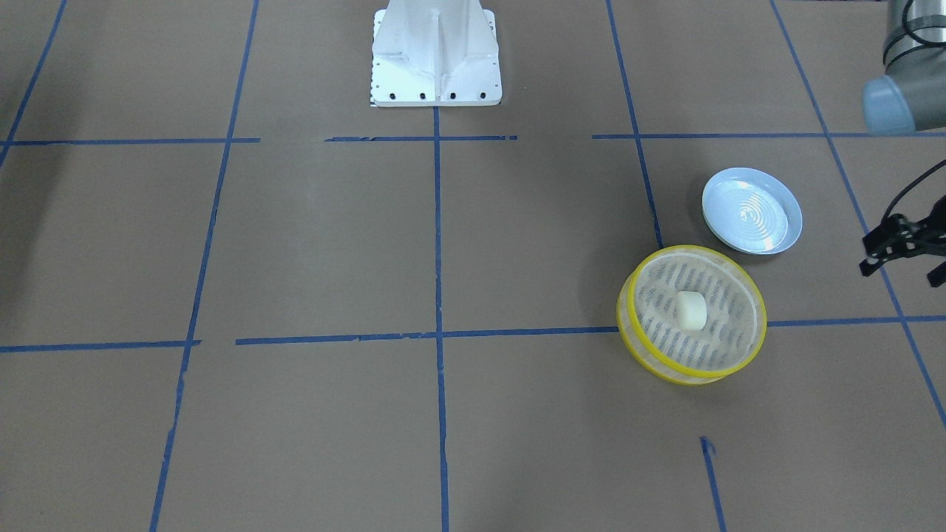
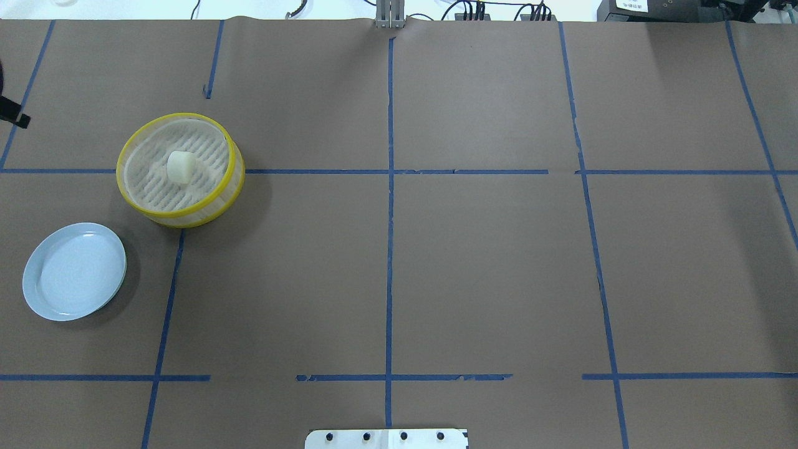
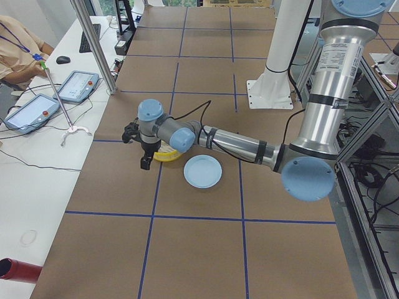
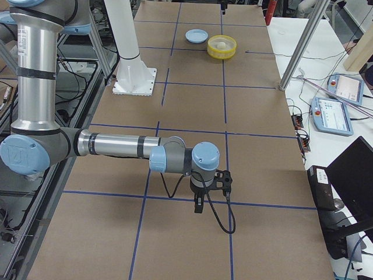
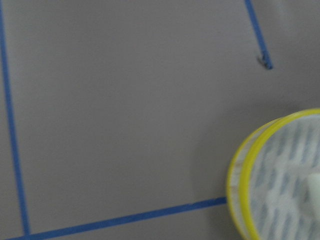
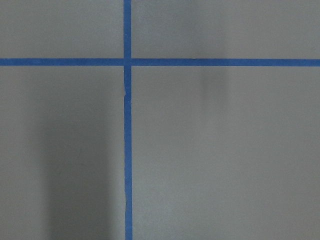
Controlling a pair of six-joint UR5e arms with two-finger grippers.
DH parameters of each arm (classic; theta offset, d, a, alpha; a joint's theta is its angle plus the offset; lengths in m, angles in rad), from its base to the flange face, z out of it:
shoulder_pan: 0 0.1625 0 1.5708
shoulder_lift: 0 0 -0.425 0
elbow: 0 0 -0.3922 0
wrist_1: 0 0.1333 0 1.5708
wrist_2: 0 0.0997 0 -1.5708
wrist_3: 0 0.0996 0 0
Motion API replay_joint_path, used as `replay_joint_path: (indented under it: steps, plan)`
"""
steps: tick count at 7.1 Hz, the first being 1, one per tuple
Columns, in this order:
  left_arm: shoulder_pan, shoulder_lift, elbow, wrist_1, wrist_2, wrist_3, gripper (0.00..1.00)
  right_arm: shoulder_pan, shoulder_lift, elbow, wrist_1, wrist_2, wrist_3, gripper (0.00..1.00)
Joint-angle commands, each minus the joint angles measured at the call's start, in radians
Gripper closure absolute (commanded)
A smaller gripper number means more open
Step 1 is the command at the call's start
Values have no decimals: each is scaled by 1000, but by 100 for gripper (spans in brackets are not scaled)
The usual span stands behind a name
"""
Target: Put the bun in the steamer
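Cream-white bun point(image 1: 692, 309) is sitting in the steamer point(image 1: 625, 318), about centre of the slatted floor and clear of the wall all round. Judging by that, the placement itself is done and this is the tail end of the task.

- Left gripper point(image 1: 900, 273): at the frame edge in the front-facing view, beside the blue plate point(image 1: 751, 210) and well apart from the steamer. Fingers look spread with nothing between them, though it's partly cropped.
- Right gripper point(image 4: 211, 189): far end of the tabletop point(image 1: 332, 244), well apart from everything. It's only visible in the right side view, but the fingers are open.
- Plate has nothing on it and sits just beside the steamer without touching.

Next move, my read: nothing more on the bun. The left arm just needs to stay clear of the yellow rim so the basket isn't nudged.

Bun look: small squat rounded lump, smooth and matte, flattish top, much smaller than the basket. No visible dents or marks at this resolution. It's sitting level, not leaning on the wall. The left wrist view only catches a blurred sliver of it at the frame edge.
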Motion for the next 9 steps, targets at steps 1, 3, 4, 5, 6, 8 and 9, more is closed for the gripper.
replay_joint_path:
  steps: [1,3,4,5,6,8,9]
  plan:
    - [-198,171,0,7,-46,314,0,0,0,0,0,0,0,0]
    - [-231,227,-19,35,-46,334,0,0,0,0,0,0,0,0]
    - [-228,177,-30,192,-45,334,0,0,0,0,0,0,0,0]
    - [-231,112,-38,324,-42,337,0,0,0,0,0,0,0,0]
    - [-231,133,-41,323,-46,335,0,0,0,0,0,0,0,0]
    - [-229,141,-21,320,-50,343,0,0,0,0,0,0,0,0]
    - [-229,144,-36,318,-50,343,0,0,0,0,0,0,0,0]
